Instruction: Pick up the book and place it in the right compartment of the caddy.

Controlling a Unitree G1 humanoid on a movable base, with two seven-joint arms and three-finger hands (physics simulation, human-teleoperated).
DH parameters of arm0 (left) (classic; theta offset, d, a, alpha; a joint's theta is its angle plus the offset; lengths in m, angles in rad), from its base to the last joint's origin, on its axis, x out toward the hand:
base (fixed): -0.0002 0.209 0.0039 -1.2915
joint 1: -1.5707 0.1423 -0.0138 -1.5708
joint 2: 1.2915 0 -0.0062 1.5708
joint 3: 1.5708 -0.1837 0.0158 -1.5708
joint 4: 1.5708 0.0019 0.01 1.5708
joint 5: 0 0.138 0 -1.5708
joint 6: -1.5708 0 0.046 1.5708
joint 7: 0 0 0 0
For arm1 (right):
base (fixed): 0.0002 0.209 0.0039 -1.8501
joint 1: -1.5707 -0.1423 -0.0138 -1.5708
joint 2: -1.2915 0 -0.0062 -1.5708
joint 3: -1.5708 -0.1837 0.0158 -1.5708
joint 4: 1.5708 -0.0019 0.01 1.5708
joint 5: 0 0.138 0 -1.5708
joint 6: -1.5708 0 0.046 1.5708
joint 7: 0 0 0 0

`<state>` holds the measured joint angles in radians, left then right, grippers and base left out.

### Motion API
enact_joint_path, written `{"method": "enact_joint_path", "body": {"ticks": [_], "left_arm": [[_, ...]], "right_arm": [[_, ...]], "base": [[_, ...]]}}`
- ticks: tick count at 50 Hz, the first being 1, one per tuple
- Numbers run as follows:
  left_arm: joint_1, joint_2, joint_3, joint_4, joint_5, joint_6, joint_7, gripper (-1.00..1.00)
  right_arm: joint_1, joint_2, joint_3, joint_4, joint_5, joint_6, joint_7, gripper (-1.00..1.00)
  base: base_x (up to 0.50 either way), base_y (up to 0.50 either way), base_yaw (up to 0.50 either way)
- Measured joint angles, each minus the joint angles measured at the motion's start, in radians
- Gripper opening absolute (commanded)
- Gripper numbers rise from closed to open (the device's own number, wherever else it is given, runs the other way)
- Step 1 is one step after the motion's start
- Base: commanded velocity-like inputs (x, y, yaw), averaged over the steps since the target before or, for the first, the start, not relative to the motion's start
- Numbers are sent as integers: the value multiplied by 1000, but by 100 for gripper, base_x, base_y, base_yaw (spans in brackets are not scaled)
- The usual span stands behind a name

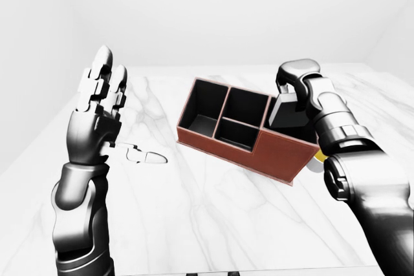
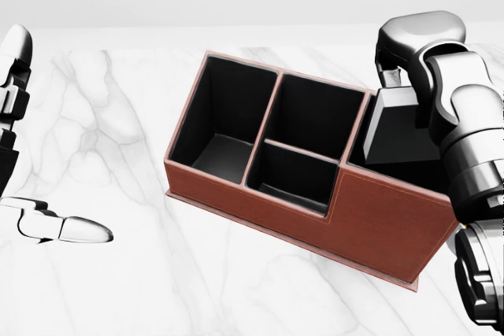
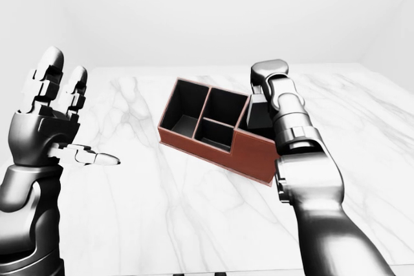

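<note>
Right hand [image 2: 405, 53] grips grey book [image 2: 398, 133] from above, holding it tilted, lower edge inside caddy [image 2: 378, 214] right compartment, likely for release. Left hand [image 1: 98, 98] raised open, well apart, over marble table [image 1: 194, 211].

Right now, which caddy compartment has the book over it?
The large right-end compartment of the caddy; the right hand holds the book there. The other three are empty.
</note>
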<state>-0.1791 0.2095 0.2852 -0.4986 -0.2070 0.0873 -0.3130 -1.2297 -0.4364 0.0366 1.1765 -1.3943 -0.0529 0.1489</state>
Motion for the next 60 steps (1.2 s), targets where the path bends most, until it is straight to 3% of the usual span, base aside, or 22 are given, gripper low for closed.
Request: {"method": "enact_joint_path", "body": {"ticks": [60], "left_arm": [[21, 0, 16, 11, -9, 0, -7, 100]], "right_arm": [[-16, 25, -4, 171, 9, 114, -139, -100]], "base": [[0, 0, 0]]}}
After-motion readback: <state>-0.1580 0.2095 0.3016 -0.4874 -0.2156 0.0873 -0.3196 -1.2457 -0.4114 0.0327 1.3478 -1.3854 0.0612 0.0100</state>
